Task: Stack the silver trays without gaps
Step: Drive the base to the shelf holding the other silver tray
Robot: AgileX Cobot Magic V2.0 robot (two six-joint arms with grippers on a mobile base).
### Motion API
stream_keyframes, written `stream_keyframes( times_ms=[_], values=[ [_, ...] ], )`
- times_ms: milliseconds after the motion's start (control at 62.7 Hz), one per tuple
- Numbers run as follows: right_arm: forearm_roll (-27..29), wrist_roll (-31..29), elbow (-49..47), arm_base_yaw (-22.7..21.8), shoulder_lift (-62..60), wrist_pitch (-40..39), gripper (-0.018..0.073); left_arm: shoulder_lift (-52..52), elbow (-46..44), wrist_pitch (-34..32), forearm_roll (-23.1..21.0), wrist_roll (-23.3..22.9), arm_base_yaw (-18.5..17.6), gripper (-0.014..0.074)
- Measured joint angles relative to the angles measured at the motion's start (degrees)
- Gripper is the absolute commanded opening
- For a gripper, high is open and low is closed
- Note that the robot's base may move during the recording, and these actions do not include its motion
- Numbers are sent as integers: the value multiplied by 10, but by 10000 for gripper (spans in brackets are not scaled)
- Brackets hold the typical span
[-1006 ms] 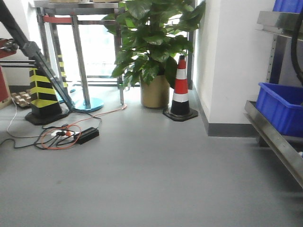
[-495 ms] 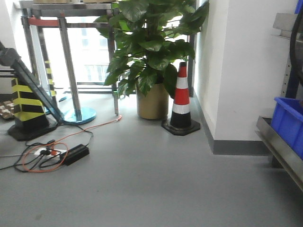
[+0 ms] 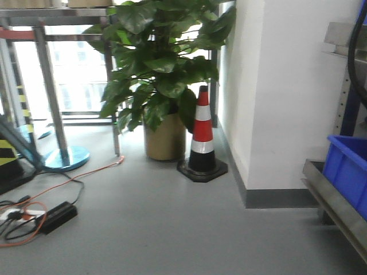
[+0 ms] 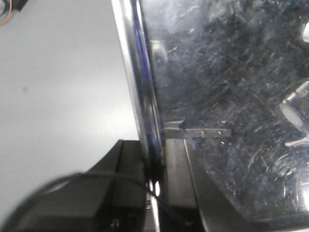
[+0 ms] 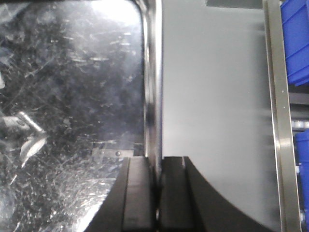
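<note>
Wrist views: left end effector [image 4: 155, 175], right end effector [image 5: 155, 189] pinch tray [image 4: 231, 72] rims; floor [image 5: 212, 96] beside.

Left gripper [image 4: 154, 153], right gripper [image 5: 157, 166]: black; thin cable [image 4: 111, 176].

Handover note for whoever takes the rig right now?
Left gripper: shut on the left rim of the shiny steel rectangular tray.
Right gripper: shut on the right rim, apparently the same tray.
Tray held off the grey floor, beside the long stainless shelf rail and blue plastic bins.
Done: tray lifted.
Left: no second tray or stack in view; find it, seat this one flush.
</note>
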Motion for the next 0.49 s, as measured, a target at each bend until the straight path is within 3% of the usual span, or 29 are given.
stream_keyframes(
  times_ms=[495],
  values=[
    [1, 0, 0, 0, 0, 0, 56, 0, 0, 0, 2, 0, 0, -48]
  ],
)
